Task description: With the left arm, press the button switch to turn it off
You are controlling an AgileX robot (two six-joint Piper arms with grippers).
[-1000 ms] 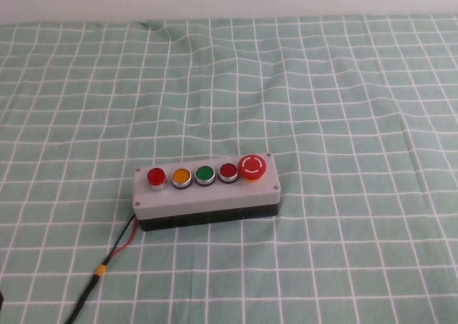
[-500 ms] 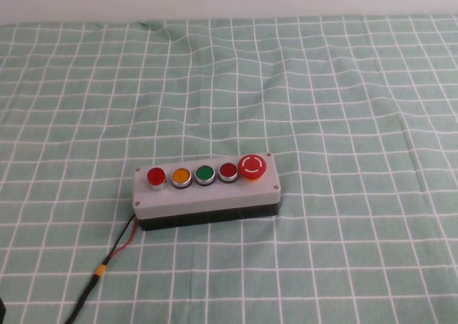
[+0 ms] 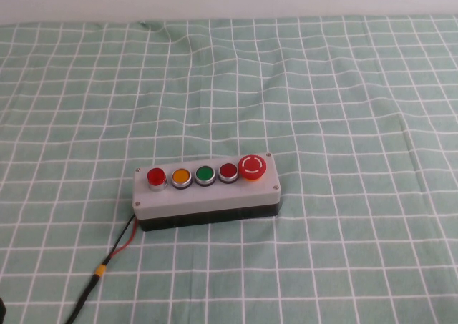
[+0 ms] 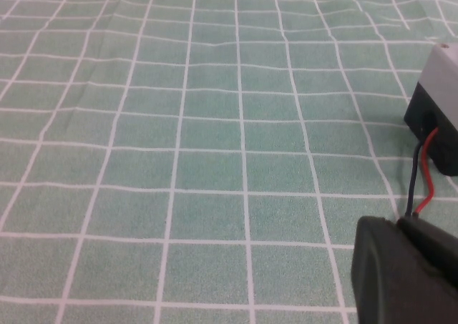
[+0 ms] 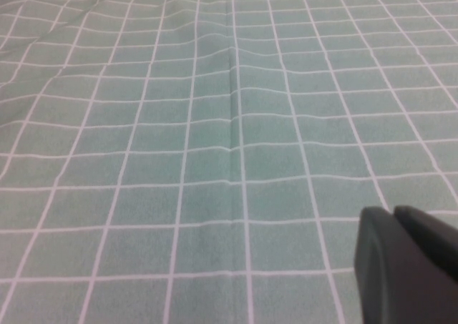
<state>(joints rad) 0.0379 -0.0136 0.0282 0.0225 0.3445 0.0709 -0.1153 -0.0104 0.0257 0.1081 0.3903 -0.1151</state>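
Observation:
The grey five-button box [image 3: 207,195] lies on the green checked cloth in the middle of the high view. The button switch [image 3: 155,176], bright red with a chrome ring, is its left end button, farthest from the large red mushroom button [image 3: 252,167]. My left gripper [image 4: 397,225] is shut and empty, low over the cloth, short of the box's wired end [image 4: 438,88]. The button switch is hidden in the left wrist view. My right gripper [image 5: 392,214] is shut and empty over bare cloth. Neither arm shows clearly in the high view.
Orange [image 3: 180,176], green [image 3: 205,174] and darker red flat [image 3: 228,171] buttons sit between the end buttons. Red and black wires [image 3: 122,242] run from the box's left end to a black cable [image 3: 87,295] at the front. The cloth [image 3: 322,88] has soft wrinkles.

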